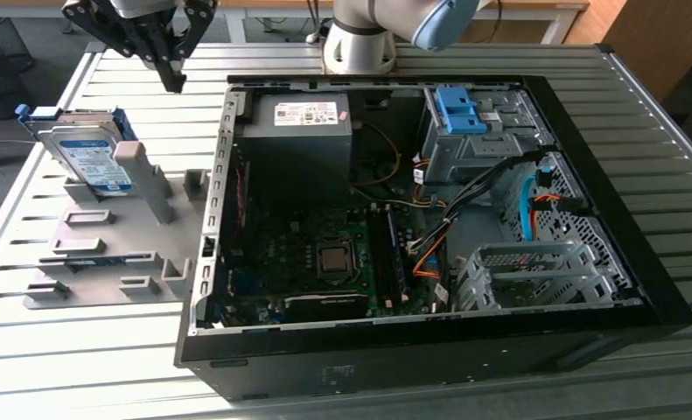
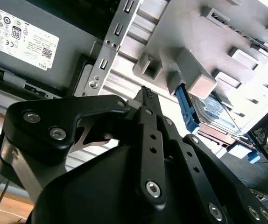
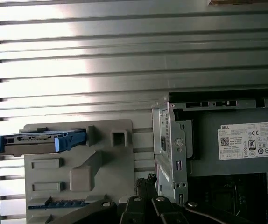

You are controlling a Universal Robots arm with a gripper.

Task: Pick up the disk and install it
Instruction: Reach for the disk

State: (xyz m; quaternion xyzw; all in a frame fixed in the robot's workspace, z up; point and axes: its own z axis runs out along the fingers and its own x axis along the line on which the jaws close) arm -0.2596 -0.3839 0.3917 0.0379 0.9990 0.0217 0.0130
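The gripper (image 1: 175,83) hangs above the bench (image 1: 42,350) with its fingers drawn close together and nothing between them. It sits over the gap between the grey holder plate (image 1: 112,254) and the open computer case (image 1: 380,359). In both wrist views its black tips (image 2: 146,93) (image 3: 148,179) point down at the plate's edge beside the case wall.

The disk (image 1: 89,162) stands on edge in a slot of that plate, toward the exterior view's left. Its label faces outward, blue rails run along its sides, and it is well apart from the gripper.

By my reckoning the reach for the disk is not yet made. To do it well the fingers need to spread wider than the disk is thick, line up square across its flat faces, and come straight down. They must stay clear of the grey post (image 1: 147,179) just beside it, so the disk lifts out without tipping.
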